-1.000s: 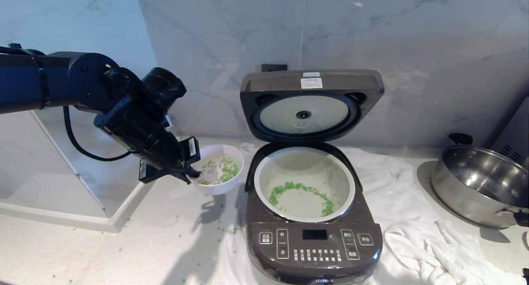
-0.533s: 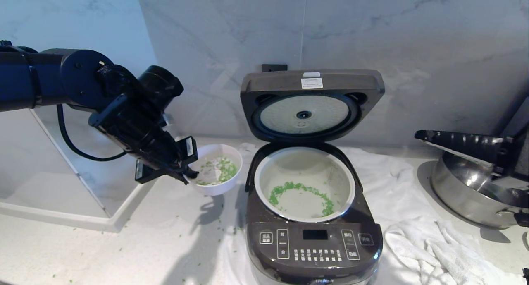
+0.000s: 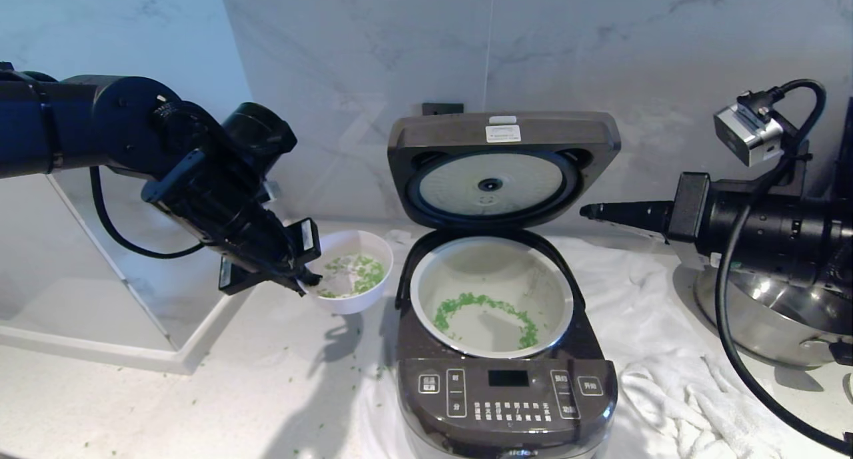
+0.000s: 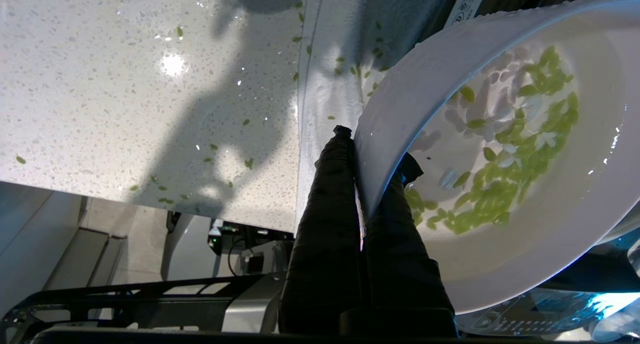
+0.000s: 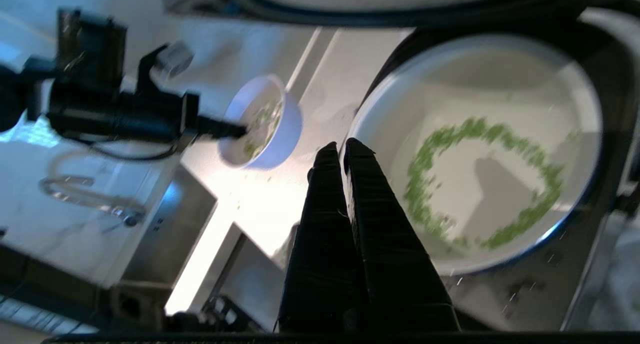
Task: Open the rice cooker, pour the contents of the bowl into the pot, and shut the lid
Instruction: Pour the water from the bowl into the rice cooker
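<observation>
The rice cooker (image 3: 506,392) stands in the middle with its lid (image 3: 503,169) swung upright. A ring of green bits (image 3: 483,306) lies in the pot (image 3: 493,266). To the cooker's left the bowl (image 3: 350,302) hangs well above the counter, and some green contents (image 3: 363,272) remain in it. My left gripper (image 3: 303,279) is shut on the bowl's near rim. The left wrist view shows that gripper (image 4: 372,159) pinching the bowl (image 4: 525,264). My right gripper (image 3: 590,211) is shut and empty, level, pointing at the lid's right edge. Its wrist view has the gripper (image 5: 342,152) over the pot (image 5: 500,84).
A shiny steel pan (image 3: 766,312) sits at the right under the right arm. A white towel (image 3: 673,392) lies under and beside the cooker. Loose green bits (image 3: 293,379) dot the counter. A white raised panel (image 3: 133,326) borders the left side.
The right arm has swung in from the right edge, and its gripper now reaches beside the raised lid. The left arm and the bowl have hardly moved.
</observation>
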You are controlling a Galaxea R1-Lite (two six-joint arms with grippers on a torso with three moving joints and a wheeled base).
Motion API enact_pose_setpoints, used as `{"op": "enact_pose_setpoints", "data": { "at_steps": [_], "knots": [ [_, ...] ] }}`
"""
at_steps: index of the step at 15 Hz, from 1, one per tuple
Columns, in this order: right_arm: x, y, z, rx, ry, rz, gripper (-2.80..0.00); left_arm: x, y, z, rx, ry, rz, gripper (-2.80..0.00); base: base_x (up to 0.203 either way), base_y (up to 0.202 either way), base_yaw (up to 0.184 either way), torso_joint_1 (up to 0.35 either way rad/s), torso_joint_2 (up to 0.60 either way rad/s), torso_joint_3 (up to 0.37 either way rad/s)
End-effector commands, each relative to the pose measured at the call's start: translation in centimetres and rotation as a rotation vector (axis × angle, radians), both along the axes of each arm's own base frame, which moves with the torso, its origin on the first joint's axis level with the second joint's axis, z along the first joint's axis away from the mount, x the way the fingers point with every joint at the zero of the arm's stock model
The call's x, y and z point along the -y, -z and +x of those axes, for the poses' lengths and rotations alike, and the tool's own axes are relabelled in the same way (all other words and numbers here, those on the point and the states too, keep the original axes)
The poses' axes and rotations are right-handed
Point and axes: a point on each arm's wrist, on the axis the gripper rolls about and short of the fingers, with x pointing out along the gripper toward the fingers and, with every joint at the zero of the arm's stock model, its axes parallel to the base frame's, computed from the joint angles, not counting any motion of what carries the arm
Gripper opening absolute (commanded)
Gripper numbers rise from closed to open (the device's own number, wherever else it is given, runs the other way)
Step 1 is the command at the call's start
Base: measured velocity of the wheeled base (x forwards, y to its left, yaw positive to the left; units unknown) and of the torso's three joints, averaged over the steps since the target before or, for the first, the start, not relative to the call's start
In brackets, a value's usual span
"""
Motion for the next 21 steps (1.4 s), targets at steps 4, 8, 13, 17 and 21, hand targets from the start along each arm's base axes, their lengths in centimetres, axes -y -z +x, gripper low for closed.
{"op": "enact_pose_setpoints", "data": {
  "at_steps": [4, 8, 13, 17, 21],
  "knots": [
    [-0.5, -0.2, 3.1, -0.001, 0.026, -0.009, -2.80, 0.3, 0.0, -0.2, -0.009, -0.003, -0.005, -2.80, 0.000, 0.000, 0.000, 0.000, 0.00, 0.000],
    [-0.4, -1.0, 4.3, 0.027, 0.047, 0.002, -2.80, 0.4, -0.2, -0.5, -0.004, 0.005, -0.007, -2.80, 0.000, 0.000, 0.000, 0.000, 0.00, 0.000],
    [0.4, -2.6, 6.5, 0.076, 0.096, 0.018, -2.80, 0.5, -0.4, -0.8, -0.008, 0.012, -0.005, -2.80, 0.000, 0.000, 0.000, 0.000, 0.00, 0.000],
    [0.9, -1.2, 9.2, 0.059, 0.133, -0.003, -2.80, 0.6, -0.2, -0.7, -0.015, 0.012, -0.002, -2.80, 0.000, 0.000, 0.000, 0.000, 0.00, 0.000],
    [1.1, -1.6, 10.3, 0.092, 0.148, 0.005, -2.80, 0.5, -0.2, -0.7, -0.014, 0.010, -0.003, -2.80, 0.000, 0.000, 0.000, 0.000, 0.00, 0.000]
  ]
}}
